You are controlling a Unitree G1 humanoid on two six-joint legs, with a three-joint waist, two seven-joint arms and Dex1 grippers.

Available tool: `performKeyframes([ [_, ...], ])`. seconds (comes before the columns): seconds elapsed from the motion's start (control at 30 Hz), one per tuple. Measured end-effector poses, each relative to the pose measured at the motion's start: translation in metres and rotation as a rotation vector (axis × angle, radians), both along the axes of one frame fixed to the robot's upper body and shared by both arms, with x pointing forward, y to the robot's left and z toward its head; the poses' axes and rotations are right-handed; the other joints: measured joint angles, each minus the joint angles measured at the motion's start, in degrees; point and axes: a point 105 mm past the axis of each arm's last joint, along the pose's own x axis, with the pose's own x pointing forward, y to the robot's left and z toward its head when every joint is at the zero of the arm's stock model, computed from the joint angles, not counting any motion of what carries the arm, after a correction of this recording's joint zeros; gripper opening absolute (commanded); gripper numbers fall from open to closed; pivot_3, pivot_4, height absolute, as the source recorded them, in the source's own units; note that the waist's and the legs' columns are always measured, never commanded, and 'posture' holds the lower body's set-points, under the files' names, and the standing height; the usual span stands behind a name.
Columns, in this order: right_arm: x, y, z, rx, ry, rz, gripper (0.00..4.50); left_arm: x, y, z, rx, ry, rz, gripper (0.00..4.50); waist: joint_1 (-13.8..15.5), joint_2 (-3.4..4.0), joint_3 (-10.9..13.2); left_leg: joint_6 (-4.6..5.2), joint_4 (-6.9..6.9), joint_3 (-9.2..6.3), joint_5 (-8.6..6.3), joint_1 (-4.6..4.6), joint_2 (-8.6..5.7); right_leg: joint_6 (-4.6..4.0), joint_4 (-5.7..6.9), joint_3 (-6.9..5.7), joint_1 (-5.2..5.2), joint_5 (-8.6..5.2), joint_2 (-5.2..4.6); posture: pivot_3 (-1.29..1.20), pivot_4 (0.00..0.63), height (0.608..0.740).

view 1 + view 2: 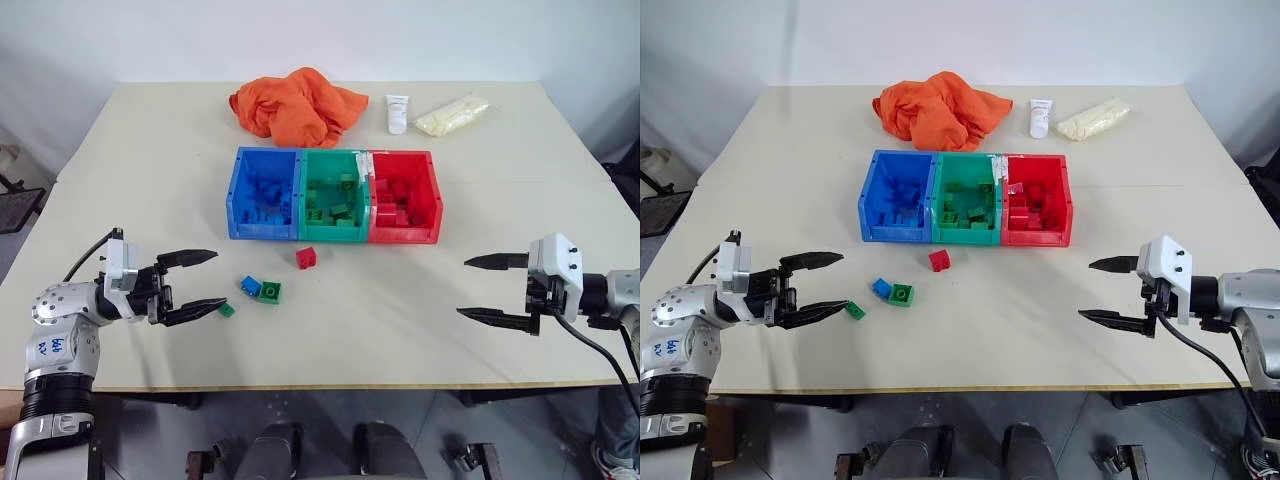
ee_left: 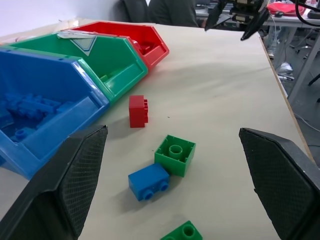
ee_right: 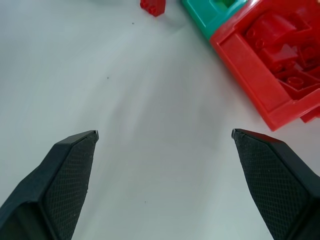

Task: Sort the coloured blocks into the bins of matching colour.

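Our left gripper (image 1: 193, 283) hovers just above the table's near left part, its two black fingers spread wide and empty, pointing level toward the middle of the table. Our right gripper (image 1: 487, 290) hangs over the near right part, equally wide and holding nothing, aimed inward.

Just off the left fingertips lies the small green studded plastic brick (image 1: 227, 310), nearly touching the lower finger. A little further, at about three o'clock from that gripper in the head view, sit the small blue studded brick (image 1: 250, 286) and the square green studded brick (image 1: 269, 292), side by side and touching; the blue one's long axis runs slantwise toward the bins. Beyond them, toward one o'clock, stands the small red studded brick (image 1: 307, 258), alone, just in front of the bins.

The three joined rectangular plastic tubs sit mid-table: the blue bin (image 1: 238, 195) on the left, the green bin (image 1: 331, 159) in the middle, the red bin (image 1: 433, 195) on the right, each already holding bricks of its own colour.

We judge four bricks remain loose, all on the left half and much nearer the left gripper; the right stands well apart from every one. The next pick, we think, belongs to the left arm, reaching straight ahead along its pointing line.
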Motion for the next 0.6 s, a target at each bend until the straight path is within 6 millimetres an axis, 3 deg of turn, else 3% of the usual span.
performKeyframes([
  [0.4, 0.011, 0.029, 0.000, 0.037, -0.011, 0.075, 4.48, -0.017, -0.003, -0.005, 0.051, 0.011, -0.019, 4.50, 0.4, 0.00, 0.0, 0.02, -0.03, -0.02, -0.02, -0.02, -0.01, 0.00, -0.06, 0.00, 0.00, 0.00, -0.02, 0.00, 0.150, 0.740],
  [0.6, 0.010, 0.034, -0.001, 0.044, -0.002, 0.103, 4.48, -0.025, -0.021, 0.001, 0.118, -0.004, 0.011, 4.50, 0.4, 0.00, 0.0, 0.03, -0.05, -0.02, -0.02, -0.02, -0.01, 0.00, -0.09, 0.08, 0.00, 0.00, -0.02, 0.00, 0.150, 0.740],
])
